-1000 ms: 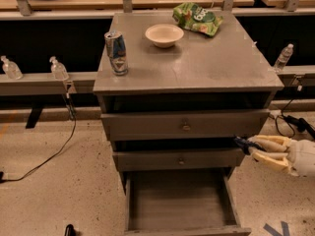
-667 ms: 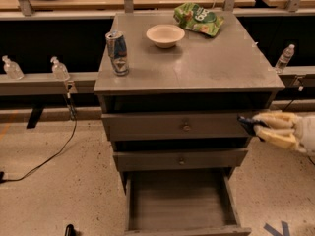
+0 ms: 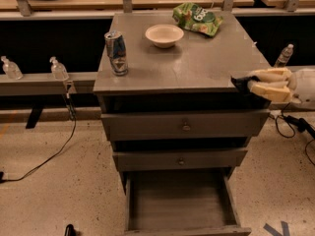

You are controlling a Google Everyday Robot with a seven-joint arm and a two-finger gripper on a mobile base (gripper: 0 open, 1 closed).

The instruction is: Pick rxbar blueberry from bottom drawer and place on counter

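Speckled floor around a grey cabinet; on the counter [image 3: 197,65], a can [image 3: 116,52] at 9 o'clock, a bowl [image 3: 164,35] near 12, a green chip bag [image 3: 197,18] toward 1. Below, at 6 o'clock, the bottom drawer [image 3: 179,205] pulled out, with nothing visible inside. Within the last second: up from middle-drawer height to the counter's edge at 4 o'clock for the gripper [image 3: 248,84], pinched narrow on a small dark thing, probably the rxbar blueberry [image 3: 239,83], though hard to make out. Judging by that, extraction done and lift nearly done. Left to do: carry inward over bare counter toward 10 o'clock, lower, release.
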